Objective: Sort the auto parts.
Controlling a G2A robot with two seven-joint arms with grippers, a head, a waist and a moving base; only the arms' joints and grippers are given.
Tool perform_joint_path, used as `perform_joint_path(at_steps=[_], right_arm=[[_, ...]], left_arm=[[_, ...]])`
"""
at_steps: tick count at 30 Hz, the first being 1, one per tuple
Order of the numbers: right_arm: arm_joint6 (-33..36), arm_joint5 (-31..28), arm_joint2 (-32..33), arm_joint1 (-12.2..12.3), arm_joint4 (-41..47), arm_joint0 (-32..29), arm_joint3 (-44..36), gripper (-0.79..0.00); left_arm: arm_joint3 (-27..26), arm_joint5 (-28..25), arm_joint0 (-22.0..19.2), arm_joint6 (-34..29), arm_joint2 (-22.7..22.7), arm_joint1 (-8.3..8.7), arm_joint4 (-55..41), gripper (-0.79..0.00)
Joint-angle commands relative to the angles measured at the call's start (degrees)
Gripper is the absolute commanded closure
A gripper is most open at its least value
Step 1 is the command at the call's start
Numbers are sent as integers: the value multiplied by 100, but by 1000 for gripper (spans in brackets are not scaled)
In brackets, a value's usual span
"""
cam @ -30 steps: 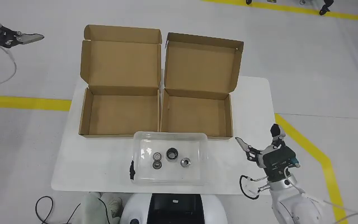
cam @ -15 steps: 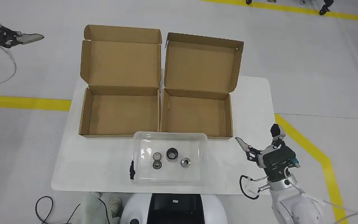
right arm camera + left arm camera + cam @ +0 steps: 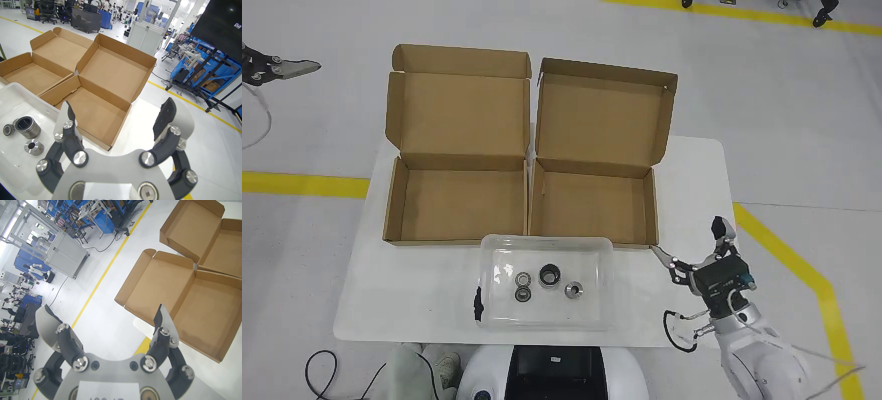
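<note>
- White table (image 3: 692, 200) holds a bin (image 3: 545, 239) of parts (image 3: 549, 272).
- They look heavy, hard and slick; grab the round sides.
- Spread wide and empty: left gripper (image 3: 102, 309), right gripper (image 3: 117, 106).

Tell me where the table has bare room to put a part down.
Bare table lies left of the clear tray. The left box and the right box are empty. The strip right of the tray has the right hand above it. Crowded: the parts mid-tray.
</note>
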Motion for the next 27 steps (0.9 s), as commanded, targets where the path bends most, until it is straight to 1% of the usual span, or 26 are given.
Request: perform_joint_path(at_steps=[1, 7, 13, 18, 27], right_arm=[[46, -75, -65, 10, -37, 66, 38, -785], [286, -430, -415, 38, -110, 458, 403, -785], [586, -745, -958, 51, -330, 955, 832, -785], [637, -900, -1291, 60, -451, 1294, 1097, -785], [622, -883, -1317, 59, -429, 1327, 1125, -785]], left_arm=[[0, 0, 0, 0, 0, 0, 0, -785], [0, 0, 0, 0, 0, 0, 0, -785], [0, 0, 0, 0, 0, 0, 0, -785], [0, 0, 0, 0, 0, 0, 0, -785], [0, 0, 0, 0, 0, 0, 0, -785]])
